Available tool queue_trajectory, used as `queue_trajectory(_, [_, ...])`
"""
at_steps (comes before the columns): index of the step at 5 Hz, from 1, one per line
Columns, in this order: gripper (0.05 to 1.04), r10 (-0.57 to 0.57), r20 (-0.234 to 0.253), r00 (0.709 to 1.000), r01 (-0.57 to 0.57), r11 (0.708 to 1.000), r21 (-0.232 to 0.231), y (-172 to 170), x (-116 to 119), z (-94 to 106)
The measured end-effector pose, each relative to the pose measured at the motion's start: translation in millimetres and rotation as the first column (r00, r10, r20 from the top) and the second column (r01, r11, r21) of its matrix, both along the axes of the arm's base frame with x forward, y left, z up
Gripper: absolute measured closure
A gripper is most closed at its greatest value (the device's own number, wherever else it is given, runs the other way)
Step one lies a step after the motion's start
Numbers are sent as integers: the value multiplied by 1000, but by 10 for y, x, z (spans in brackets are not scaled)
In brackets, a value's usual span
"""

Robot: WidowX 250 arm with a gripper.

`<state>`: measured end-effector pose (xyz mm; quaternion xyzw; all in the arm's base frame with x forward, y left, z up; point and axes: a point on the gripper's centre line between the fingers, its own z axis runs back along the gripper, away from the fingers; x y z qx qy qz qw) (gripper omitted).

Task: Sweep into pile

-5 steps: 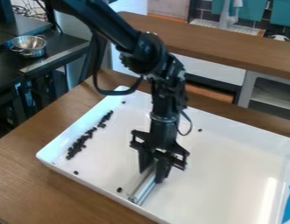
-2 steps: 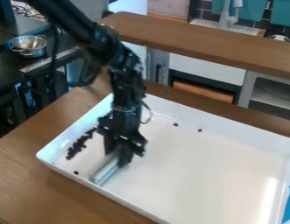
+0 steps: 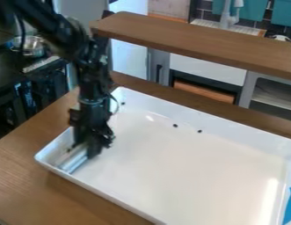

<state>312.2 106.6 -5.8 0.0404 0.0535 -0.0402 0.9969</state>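
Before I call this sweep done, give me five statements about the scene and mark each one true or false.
1. The jaws hold a pale bar down in the white tray. True.
2. The bar is at the tray's right end, as the camera sees it. False: it is at the left end.
3. Some dark bits lie near the tray's far wall, away from the bar. True.
4. Every dark bit is gathered in one pile. False: those near the far wall lie scattered.
5. The metal bowl stands in the tray. False: the bowl is outside it, on the dark counter.
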Motion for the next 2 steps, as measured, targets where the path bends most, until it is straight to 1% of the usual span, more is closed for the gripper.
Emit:
queue_trajectory(1, [678,49,-20,999,-50,998,-45,-104,18,52])
queue_trajectory(2, [678,85,-68,994,-92,989,-116,-573,121,184])
